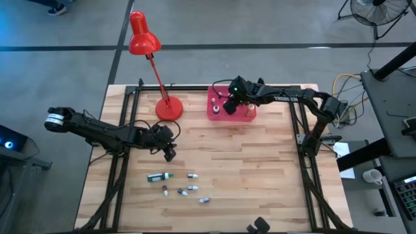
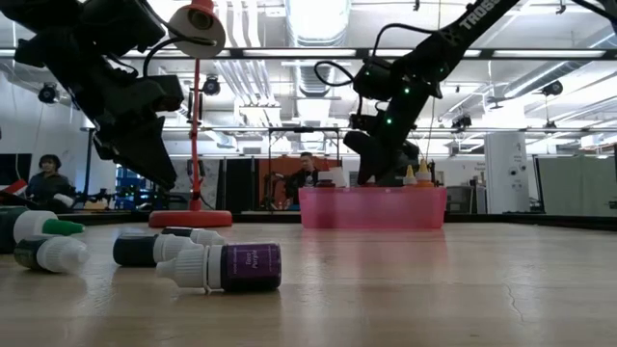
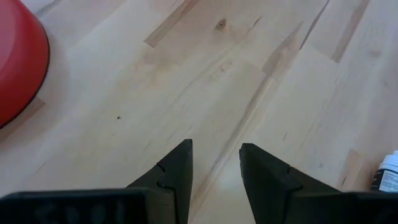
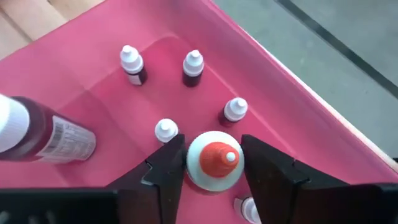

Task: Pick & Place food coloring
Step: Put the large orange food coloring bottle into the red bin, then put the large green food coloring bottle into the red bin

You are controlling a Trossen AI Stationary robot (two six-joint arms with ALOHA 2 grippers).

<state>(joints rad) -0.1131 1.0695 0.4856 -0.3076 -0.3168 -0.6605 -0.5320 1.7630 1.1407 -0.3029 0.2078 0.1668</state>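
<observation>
A white-shouldered dropper bottle with an orange cap [image 4: 215, 165] stands upright between the right gripper's [image 4: 214, 169] loosening fingers, inside the pink plastic tray [image 1: 213, 110] at the table's twelve o'clock. Best to spread fully, then lift straight up, clear of the small white-capped bottles [image 4: 192, 67] around it. The left gripper [image 3: 215, 167], parted and empty, hovers over bare wood near nine o'clock.

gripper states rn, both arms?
Left gripper: open, empty, above bare table.
Right gripper: over pink tray, jaws around an orange-capped bottle; grip or release unclear.
</observation>
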